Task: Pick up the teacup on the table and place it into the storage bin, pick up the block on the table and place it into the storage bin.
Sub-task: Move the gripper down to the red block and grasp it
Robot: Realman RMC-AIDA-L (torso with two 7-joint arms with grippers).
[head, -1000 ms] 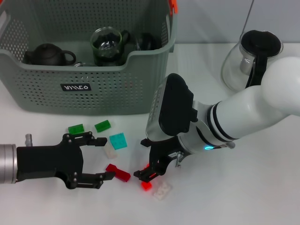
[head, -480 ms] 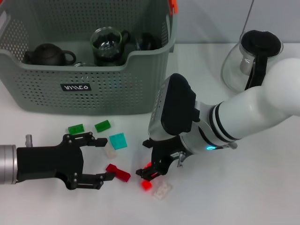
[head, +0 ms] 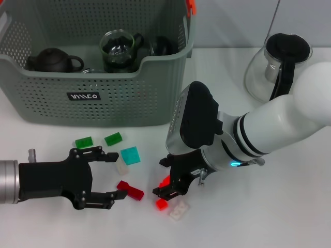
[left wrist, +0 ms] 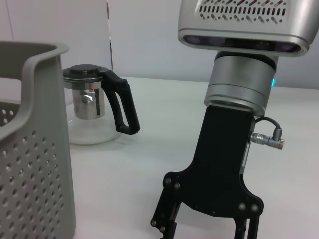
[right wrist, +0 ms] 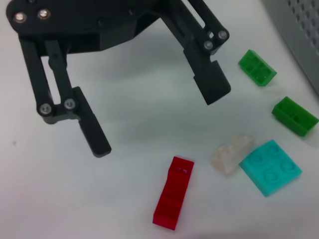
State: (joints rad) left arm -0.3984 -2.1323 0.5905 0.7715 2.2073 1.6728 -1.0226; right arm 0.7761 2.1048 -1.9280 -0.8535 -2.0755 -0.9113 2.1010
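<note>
A white desk carries, at its far left, the storage bin, a grey-green perforated basket with a small black label and an orange clip on its rim. Inside it sit a dark teapot, a glass teacup and another dark vessel beside it.

Low on the left, the left tool hovers above the desk surface with its two black fingers spread wide apart and nothing between them. It sits in the same place as a second ago.

In front of the bin, loose blocks are scattered: two green blocks, a teal block, a clear block touching the teal one, and a long red block just beyond the left tool's fingertips.

To the right of these, the right tool points down from a white arm, and its black fingers are open around a small red block. Since a second ago this tool has shifted slightly to the right. Just below it, a second small red block rests on the desk, next to a white block.

At the far right stands a glass pitcher with a black lid and handle, well apart from the blocks.
</note>
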